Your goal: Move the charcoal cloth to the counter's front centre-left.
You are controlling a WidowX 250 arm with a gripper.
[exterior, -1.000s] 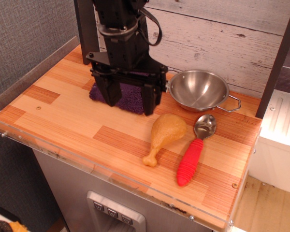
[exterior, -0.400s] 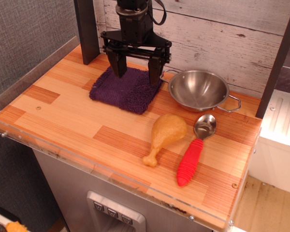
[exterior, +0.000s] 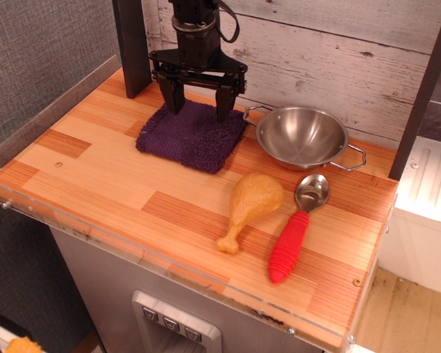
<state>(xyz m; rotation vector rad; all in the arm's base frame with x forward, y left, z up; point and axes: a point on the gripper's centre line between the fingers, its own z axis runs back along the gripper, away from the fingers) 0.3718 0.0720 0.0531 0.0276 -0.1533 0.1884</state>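
Note:
The charcoal cloth [exterior: 191, 136] is a dark purple, fuzzy-edged square lying flat at the back centre-left of the counter [exterior: 117, 184], a butcher-block top with a clear acrylic rim. My black gripper [exterior: 198, 110] hangs over the cloth's back edge. Its two fingers are spread wide and point down, with nothing between them. The fingertips are at or just above the cloth's far edge; I cannot tell whether they touch it.
A steel bowl [exterior: 301, 137] with wire handles sits just right of the cloth. A yellow toy chicken drumstick [exterior: 248, 207] and a red-handled spoon [exterior: 297, 231] lie front right. A dark post [exterior: 132, 44] stands at the back left. A plank wall is behind.
My gripper has moved back from over the cloth's front to its back edge, uncovering the cloth. It stayed open. The cloth and the other objects have not moved.

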